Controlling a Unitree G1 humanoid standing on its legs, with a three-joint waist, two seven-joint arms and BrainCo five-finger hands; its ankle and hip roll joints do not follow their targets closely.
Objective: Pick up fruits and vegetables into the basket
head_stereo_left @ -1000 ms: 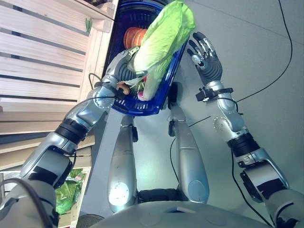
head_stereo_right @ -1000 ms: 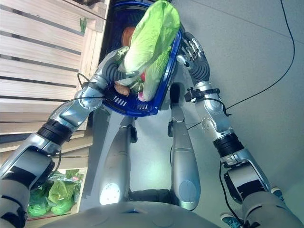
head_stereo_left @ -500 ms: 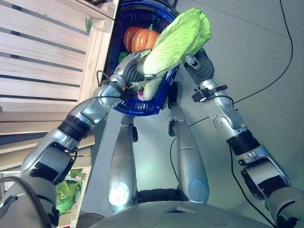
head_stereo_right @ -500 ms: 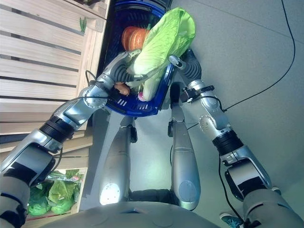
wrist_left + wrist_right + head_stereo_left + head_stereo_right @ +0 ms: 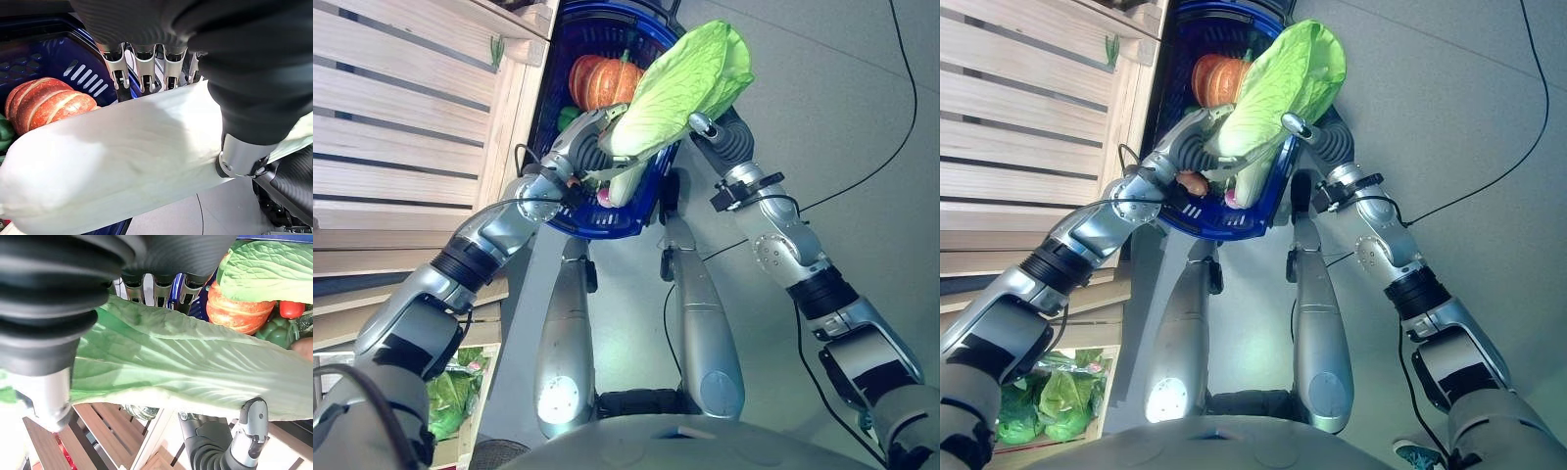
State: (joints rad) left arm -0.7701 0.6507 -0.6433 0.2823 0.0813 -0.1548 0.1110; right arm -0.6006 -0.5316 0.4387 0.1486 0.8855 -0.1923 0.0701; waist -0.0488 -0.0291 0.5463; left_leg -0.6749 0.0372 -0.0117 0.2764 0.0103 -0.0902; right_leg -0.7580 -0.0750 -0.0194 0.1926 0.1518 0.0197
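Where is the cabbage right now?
In the left eye view the cabbage is held between the left hand and right hand, over the blue basket's right rim, beside the pumpkin.

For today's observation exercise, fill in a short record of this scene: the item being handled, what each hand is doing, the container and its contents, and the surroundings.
Item handled: a napa cabbage, held over the basket's rim
Left hand: fingers curled round the cabbage's pale stalk end
Right hand: fingers and thumb closed on the green leafy end
Container: a blue basket on the floor
Contents: an orange pumpkin, a green pepper, a small red item
Surroundings: a wooden slatted shelf beside the basket
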